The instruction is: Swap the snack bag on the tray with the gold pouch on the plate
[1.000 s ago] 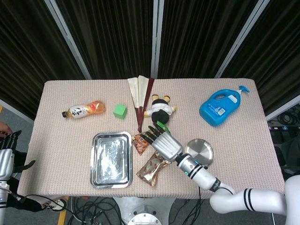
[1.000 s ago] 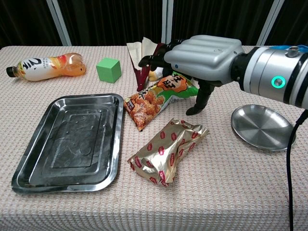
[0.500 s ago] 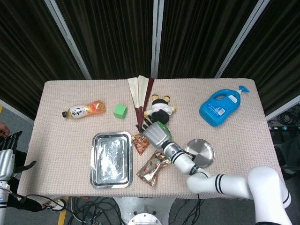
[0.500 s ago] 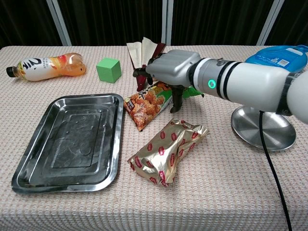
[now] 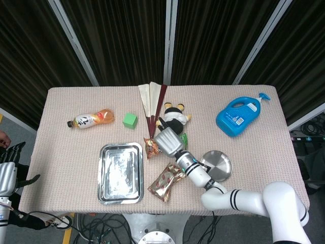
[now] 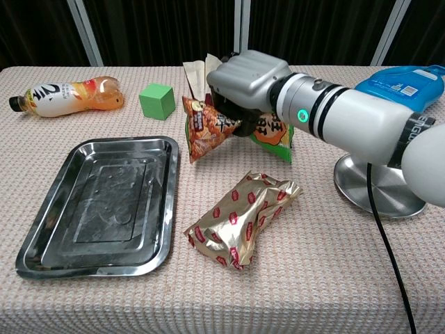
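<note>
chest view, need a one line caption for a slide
Right hand holds the snack bag lifted above the table, beside the empty tray; gold pouch lies on the cloth, plate bare.

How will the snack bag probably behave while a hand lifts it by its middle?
Probably floppy: held by the right hand, the snack bag droops at its free end. Likely light, since a mid-bag grip carries it. Its glossy film may slip.

The head view looked steeply down from high, taking in the whole table [image 5: 264, 152]. The chest view faced across it low and close; both shared the tray [image 5: 121, 173] [image 6: 97, 202] and middle.
</note>
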